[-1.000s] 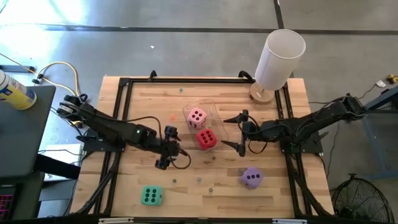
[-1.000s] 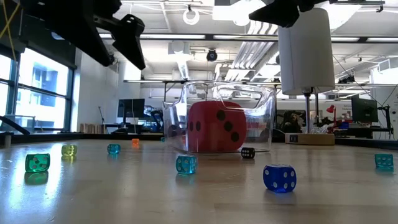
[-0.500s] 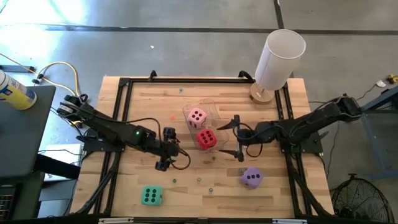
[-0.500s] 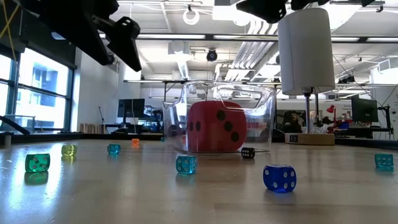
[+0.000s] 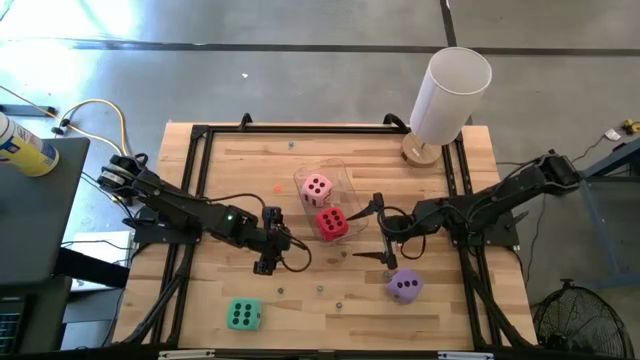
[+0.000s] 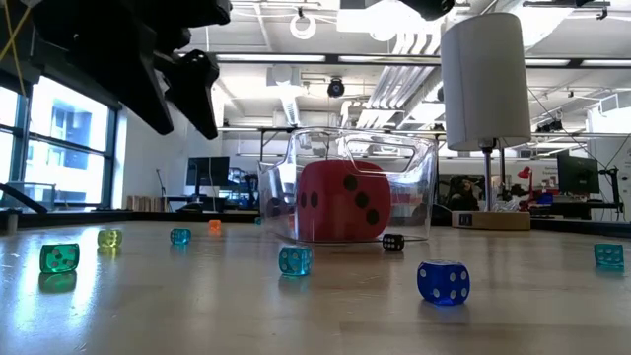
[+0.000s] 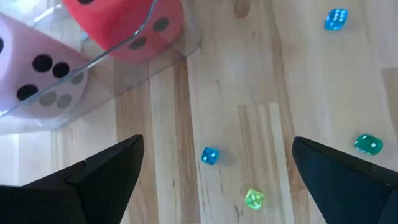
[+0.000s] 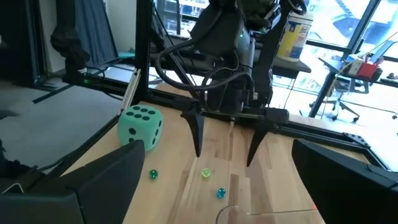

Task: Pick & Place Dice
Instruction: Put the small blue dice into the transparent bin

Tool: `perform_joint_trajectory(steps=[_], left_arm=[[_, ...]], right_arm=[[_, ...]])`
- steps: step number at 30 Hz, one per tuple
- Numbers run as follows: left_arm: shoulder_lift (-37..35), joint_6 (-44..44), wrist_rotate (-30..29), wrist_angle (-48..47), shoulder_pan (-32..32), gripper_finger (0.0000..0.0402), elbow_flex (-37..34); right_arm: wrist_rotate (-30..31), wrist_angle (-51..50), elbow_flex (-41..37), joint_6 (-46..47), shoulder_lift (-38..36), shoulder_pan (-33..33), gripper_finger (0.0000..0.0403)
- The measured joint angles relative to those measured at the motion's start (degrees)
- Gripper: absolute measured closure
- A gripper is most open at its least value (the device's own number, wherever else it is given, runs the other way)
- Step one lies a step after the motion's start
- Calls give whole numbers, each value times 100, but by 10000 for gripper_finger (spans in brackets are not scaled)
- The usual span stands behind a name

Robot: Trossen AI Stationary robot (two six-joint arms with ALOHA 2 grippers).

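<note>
Both grippers, left [image 5: 268, 240] and right [image 5: 377, 233], jaws wide (holding nothing).

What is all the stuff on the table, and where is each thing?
red die: one, red, inside the clear bin.
pink die: one, pink, inside the clear bin, behind the red one.
purple die: one, purple, on the table near the right gripper.
green die: one, green, front left of the table.
clear bin: one, see-through, middle of the table.
small dice: several, blue, green, yellow, scattered on the wood.
lamp: one, white, back right corner.
table: one, light wood.
left gripper: one, dark, open, left of the bin.
right gripper: one, dark, open, between bin and purple die.
</note>
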Motion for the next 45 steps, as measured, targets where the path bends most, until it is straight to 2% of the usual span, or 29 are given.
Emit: perform_joint_trajectory(steps=[7,10,16,23,32,45], left_arm=[[105,-70,105,-36,26,2,4],[241,-39,299,-47,26,2,2],[597,-96,313,-56,44,2,2],[881,-700,348,-85,115,10,2],[1169,-507,496,-68,340,43,2],[1220,-407,619,-61,618,47,-46]], right_arm=[[-1,-82,0,94,0,0,3],[-9,-115,0,98,0,21,3],[-21,-142,0,235,0,22,3],[-18,-398,-2,367,0,35,3],[-47,-456,-2,361,0,35,3],[-306,-512,-2,350,0,35,3]])
